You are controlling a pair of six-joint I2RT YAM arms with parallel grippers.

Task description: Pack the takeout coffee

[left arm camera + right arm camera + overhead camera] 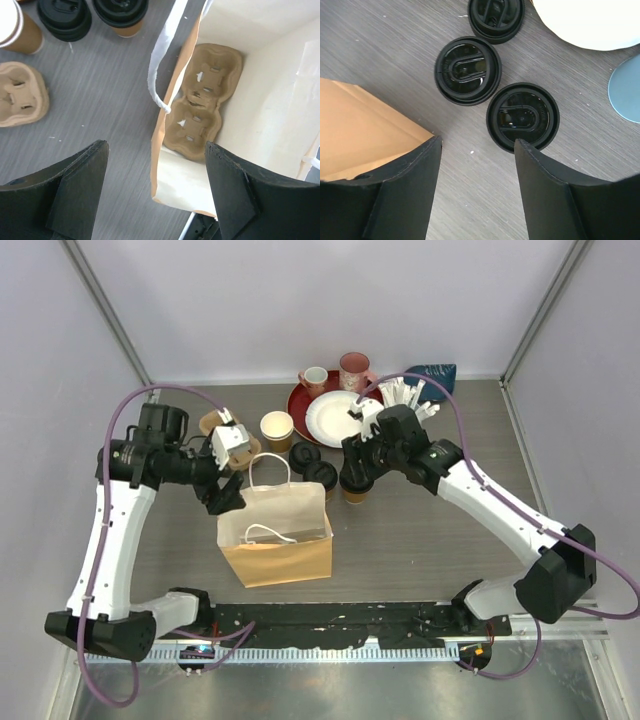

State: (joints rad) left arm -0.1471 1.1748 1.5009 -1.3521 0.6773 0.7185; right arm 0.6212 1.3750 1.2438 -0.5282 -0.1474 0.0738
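Right gripper (477, 145) fingers apart, empty, hovering over nearest lidded cup (522, 117). Two more lidded cups (467, 70) stand just beside it on table (420, 540), right of paper bag (280, 530). Left gripper (156, 150) fingers apart, empty, over bag's rim. Cup carrier (200, 100) lies inside bag.

Open mouth of the paper bag (280, 562), facing up and clear save for a white handle (161, 45) drooping along one wall; a cup carrier (202, 100) lies on the floor inside, its wells unoccupied. Three lidded cups (467, 70) stand clustered just right of the bag, the gaps between their lids apparently too slight to admit a finger. Bare table (420, 540) lies open on the cluster's near side and broadly right of the bag; a white plate (330, 420) crowds the far side.
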